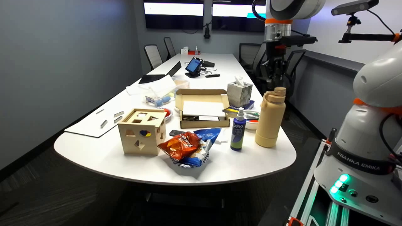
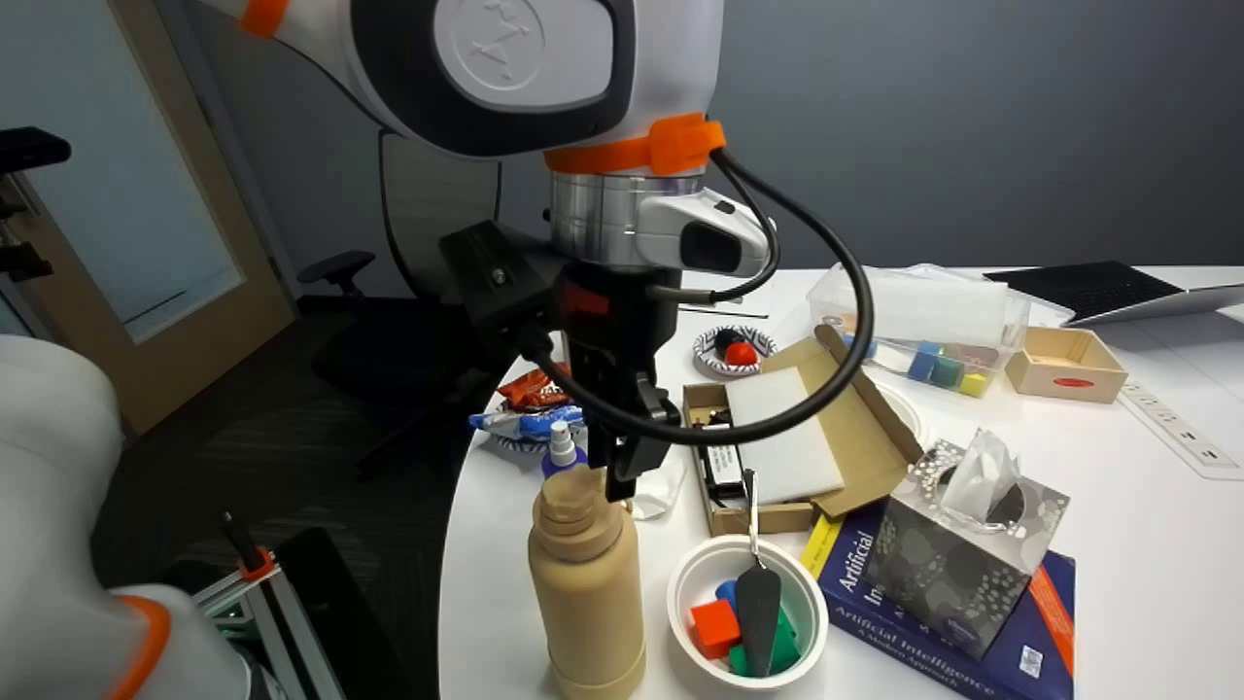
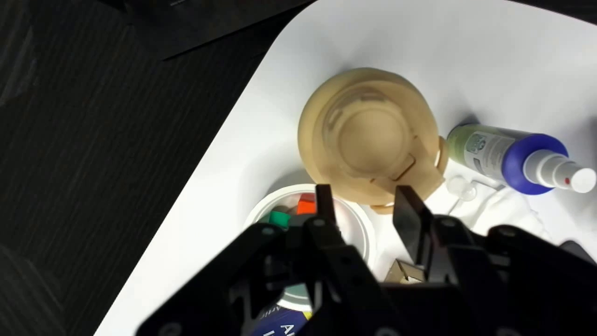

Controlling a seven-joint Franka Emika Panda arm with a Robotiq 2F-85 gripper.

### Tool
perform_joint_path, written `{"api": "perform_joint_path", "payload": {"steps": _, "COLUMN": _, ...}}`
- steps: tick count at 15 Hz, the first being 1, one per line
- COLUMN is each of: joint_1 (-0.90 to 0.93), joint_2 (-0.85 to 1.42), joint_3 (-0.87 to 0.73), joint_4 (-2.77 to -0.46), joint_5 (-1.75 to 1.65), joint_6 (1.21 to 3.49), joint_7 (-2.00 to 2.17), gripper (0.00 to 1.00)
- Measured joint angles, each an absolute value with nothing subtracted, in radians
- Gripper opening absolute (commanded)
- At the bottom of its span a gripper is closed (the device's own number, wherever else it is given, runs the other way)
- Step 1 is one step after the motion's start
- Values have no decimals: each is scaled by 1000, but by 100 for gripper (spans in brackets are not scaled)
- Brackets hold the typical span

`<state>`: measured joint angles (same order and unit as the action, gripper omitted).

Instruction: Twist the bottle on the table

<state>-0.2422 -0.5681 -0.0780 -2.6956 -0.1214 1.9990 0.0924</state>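
White bowl [image 2: 702,583] beside the bottle [image 2: 593,612] holds coloured blocks [image 2: 715,627].

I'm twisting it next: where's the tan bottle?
In an exterior view, the tan bottle stands near the right edge of the table, right of the spray bottle.

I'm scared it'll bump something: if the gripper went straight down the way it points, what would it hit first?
Probably the tan water bottle, near the edge of its top: in the wrist view, the open gripper overlaps that edge. Depth is unclear, so it might slip past.
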Motion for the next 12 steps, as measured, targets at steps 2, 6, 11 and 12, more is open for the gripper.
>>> {"api": "perform_joint_path", "payload": {"steps": 2, "joint_1": -243, "joint_2": -569, "joint_3": -78, "joint_4": -2688, "joint_5": -125, "joint_6": 1989, "joint_7": 95, "gripper": 80}}
{"api": "perform_joint_path", "payload": {"steps": 6, "joint_1": -244, "joint_2": -579, "joint_3": -90, "joint_4": -2665, "joint_5": -120, "joint_6": 1929, "joint_7": 116, "gripper": 100}}
{"api": "perform_joint_path", "payload": {"steps": 11, "joint_1": -243, "joint_2": -577, "joint_3": -94, "joint_4": -2648, "joint_5": -95, "joint_6": 1841, "joint_7": 142, "gripper": 100}}
{"api": "perform_joint_path", "payload": {"steps": 12, "joint_1": -241, "joint_2": -571, "joint_3": -94, "joint_4": -2648, "joint_5": -84, "joint_6": 1837, "joint_7": 143, "gripper": 100}}
